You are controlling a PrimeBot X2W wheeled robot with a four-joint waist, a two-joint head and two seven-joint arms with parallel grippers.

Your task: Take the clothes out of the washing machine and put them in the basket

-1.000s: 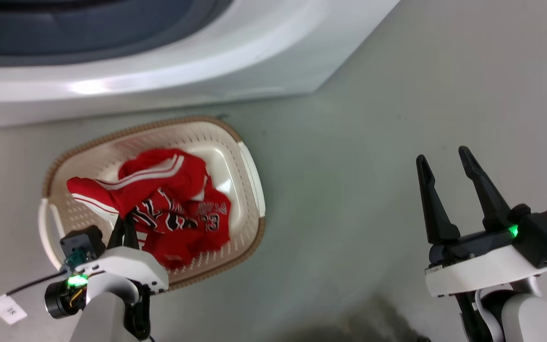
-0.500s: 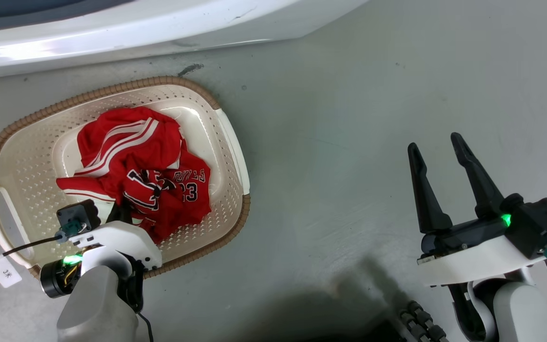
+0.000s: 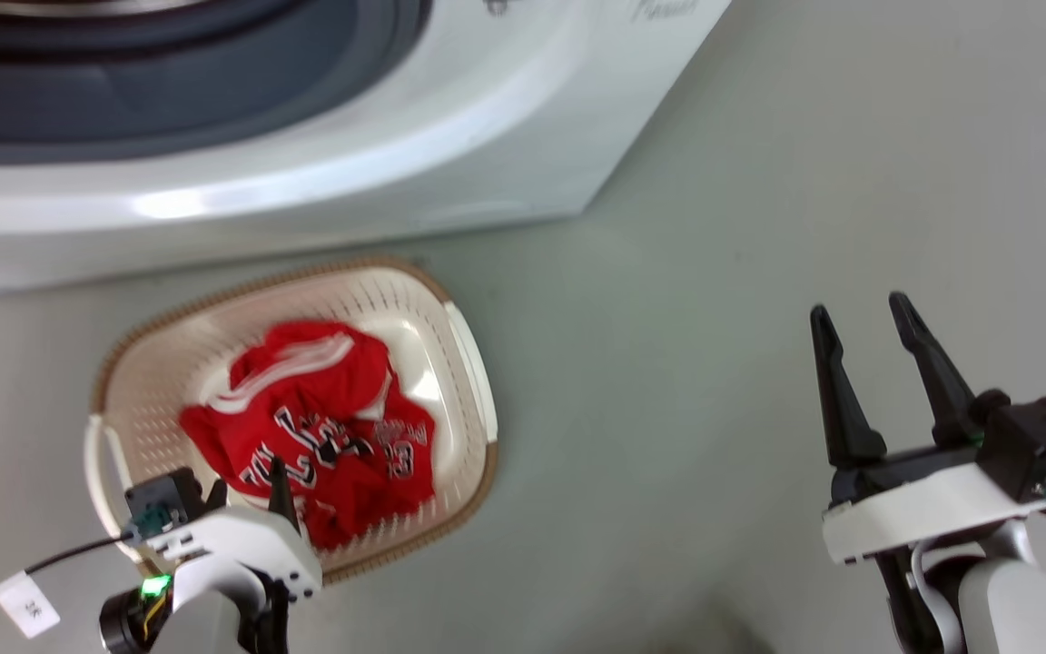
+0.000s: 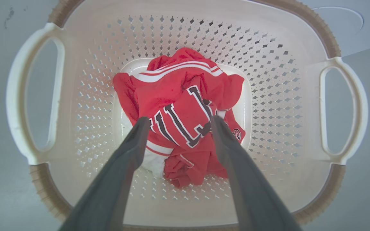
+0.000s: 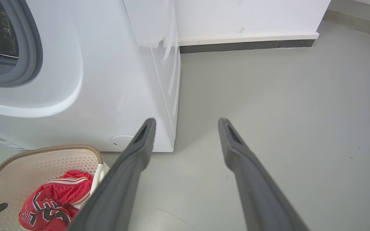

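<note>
In the head view, the basket sits on the floor just in front of the washing machine, and the clothes lie heaped inside it. Your left tool hovers over the basket's near edge, fingers pointing towards the machine. Your right tool hangs well off to the right over bare floor, fingers spread wide with nothing between them. The grey-rimmed porthole lies ahead of and above the left tool, so I judge the left arm the nearer one for any reach back into the drum.

In the left wrist view, the left tool stands wide, its fingers either side of the red heap but gripping nothing. The clothes rest on the base of the basket, below the fingertips.

In the right wrist view, the right tool is likewise wide and empty, aimed past the machine's right corner. The porthole sits up and to its left, well apart. You cannot tell from here whether the drum holds more garments.
</note>
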